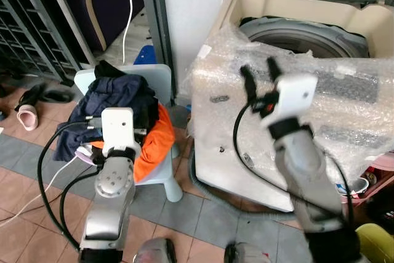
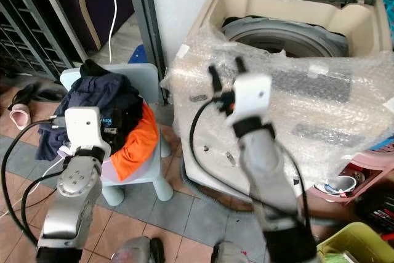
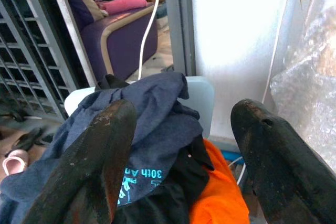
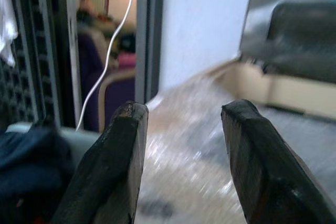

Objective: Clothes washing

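A pile of clothes lies on a pale blue stool [image 1: 161, 78]: dark navy garments [image 1: 114, 93] on top, an orange one [image 1: 159, 140] at the side. My left gripper [image 3: 181, 156] is open just above the pile, nothing between its fingers [image 3: 100, 156]. To the right stands a top-loading washing machine [image 1: 295, 121] wrapped in bubble wrap, its lid up and its drum [image 1: 301, 35] showing. My right gripper [image 1: 258, 72] is raised over the machine's front left corner, open and holding nothing.
A metal grille [image 1: 28, 35] and a door frame [image 1: 157, 23] stand at the left, with a purple sofa [image 3: 123, 40] beyond. Sandals [image 1: 28, 106] lie on the tiled floor. A white cable [image 1: 129, 10] hangs by the door. Bowls [image 2: 337, 184] and a yellow-green bin [image 2: 335, 241] sit at the lower right.
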Robot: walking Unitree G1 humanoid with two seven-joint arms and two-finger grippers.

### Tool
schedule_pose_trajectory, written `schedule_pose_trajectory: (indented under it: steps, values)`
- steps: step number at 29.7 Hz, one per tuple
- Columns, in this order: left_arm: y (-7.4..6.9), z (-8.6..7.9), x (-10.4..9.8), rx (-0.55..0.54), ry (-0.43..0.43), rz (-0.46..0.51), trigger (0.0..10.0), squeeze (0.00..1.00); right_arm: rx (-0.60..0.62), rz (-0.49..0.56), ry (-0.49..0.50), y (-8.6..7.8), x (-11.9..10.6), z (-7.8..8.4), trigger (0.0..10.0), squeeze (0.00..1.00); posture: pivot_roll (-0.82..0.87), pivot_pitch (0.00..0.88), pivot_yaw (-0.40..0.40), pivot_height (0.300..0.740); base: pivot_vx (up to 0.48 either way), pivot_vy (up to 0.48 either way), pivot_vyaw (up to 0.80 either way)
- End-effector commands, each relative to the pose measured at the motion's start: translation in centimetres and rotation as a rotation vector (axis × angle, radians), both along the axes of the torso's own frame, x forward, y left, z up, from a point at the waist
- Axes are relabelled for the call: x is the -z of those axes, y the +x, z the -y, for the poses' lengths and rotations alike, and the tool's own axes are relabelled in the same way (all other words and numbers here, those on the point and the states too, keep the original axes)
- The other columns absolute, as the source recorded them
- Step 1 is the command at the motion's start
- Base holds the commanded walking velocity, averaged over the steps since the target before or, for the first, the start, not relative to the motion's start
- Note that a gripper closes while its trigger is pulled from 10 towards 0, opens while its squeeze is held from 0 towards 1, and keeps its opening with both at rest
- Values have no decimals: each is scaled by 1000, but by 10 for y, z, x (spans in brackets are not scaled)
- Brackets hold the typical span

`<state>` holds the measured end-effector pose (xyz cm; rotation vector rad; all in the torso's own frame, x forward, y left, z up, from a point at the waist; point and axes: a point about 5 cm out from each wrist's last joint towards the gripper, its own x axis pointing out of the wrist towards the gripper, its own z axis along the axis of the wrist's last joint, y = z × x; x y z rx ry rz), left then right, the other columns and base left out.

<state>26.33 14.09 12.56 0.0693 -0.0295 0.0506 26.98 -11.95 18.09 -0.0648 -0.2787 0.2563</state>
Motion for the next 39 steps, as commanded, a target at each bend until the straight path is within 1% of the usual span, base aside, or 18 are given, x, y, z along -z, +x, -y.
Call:
schedule_pose_trajectory:
  steps: [1, 2, 4, 6, 8, 9, 10, 12, 13, 14, 16, 17, 18, 22, 26, 29, 30, 39]
  values:
    - [-5, -5, -2, -8, 3, 5, 10000, 0, 31, -6, 42, -1, -8, 6, 10000, 0, -20, 74, 69, 740, 0, 480, 0]
    - [-6, -5, -2, -8, 3, 4, 10000, 0, 67, -48, 58, 0, -3, 12, 10000, 0, -21, 68, 72, 740, 0, 480, 0]
    - [-9, -5, 0, -7, 0, 3, 10000, 0, 153, -134, 40, 0, 13, 24, 10000, 0, -20, 55, 74, 740, 0, 480, 0]
    - [-11, -6, 1, -7, -2, -3, 10000, 0, 212, -186, -65, -6, 27, 29, 10000, 0, -20, 48, 77, 740, 0, 480, 0]
    - [-12, -7, 2, -5, -2, -12, 10000, 0, 139, -232, -7, -12, 39, 25, 10000, 0, -19, 40, 81, 740, 0, 480, 0]
    - [-12, -8, 4, -8, -7, -18, 10000, 0, 140, -252, 0, -14, 43, 25, 10000, 0, -18, 37, 83, 740, 0, 480, 0]
    - [-13, -10, 6, -19, -10, -31, 10000, 0, 195, -253, -49, -16, 49, 27, 10000, 0, -18, 35, 84, 740, 0, 480, 0]
    - [-12, -11, 8, -24, -14, -44, 10000, 0, 216, -259, -76, -17, 53, 27, 10000, 0, -20, 33, 88, 740, 0, 480, 0]
    - [-11, -12, 9, -26, -13, -46, 10000, 0, 193, -323, -58, -18, 60, 28, 10000, 0, -23, 33, 91, 740, 0, 480, 0]
    - [-11, -12, 9, -27, -10, -44, 10000, 0, 182, -352, -40, -18, 63, 29, 10000, 0, -23, 33, 91, 740, 0, 480, 0]
    - [-9, -11, 9, -26, -5, -44, 10000, 0, 177, -370, 2, -17, 66, 34, 10000, 0, -23, 33, 91, 740, 0, 480, 0]
    - [-8, -10, 9, -26, -4, -41, 10000, 0, 182, -364, 12, -16, 66, 37, 10000, 667, -23, 33, 91, 740, 0, 480, 0]
    - [-7, -10, 7, -25, 2, -20, 10000, 0, 184, -361, 16, -13, 67, 41, 10000, 1000, -23, 33, 91, 740, 0, 480, 0]
    - [-9, -12, 4, -17, 21, 0, 10000, 0, 191, -328, 4, -5, 61, 46, 10000, 1000, -12, 33, 88, 740, 0, 120, 0]
    - [-11, -14, 8, -14, 36, -21, 10000, 0, 191, -317, -6, 1, 59, 48, 10000, 1000, -11, 33, 84, 740, 0, 0, 0]
    - [-11, -17, 10, -30, 22, -33, 10000, 0, 170, -300, -19, 3, 56, 48, 10000, 1000, -11, 33, 84, 740, 0, 0, 0]
    - [-10, -18, 10, -35, 33, -33, 10000, 0, 151, -286, -49, 5, 55, 46, 10000, 1000, -9, 33, 82, 740, 0, 0, 800]
    - [-7, -18, 10, -32, 21, -34, 10000, 0, 120, -279, -51, 10, 53, 41, 10000, 1000, -13, 38, 76, 740, 0, 0, 800]
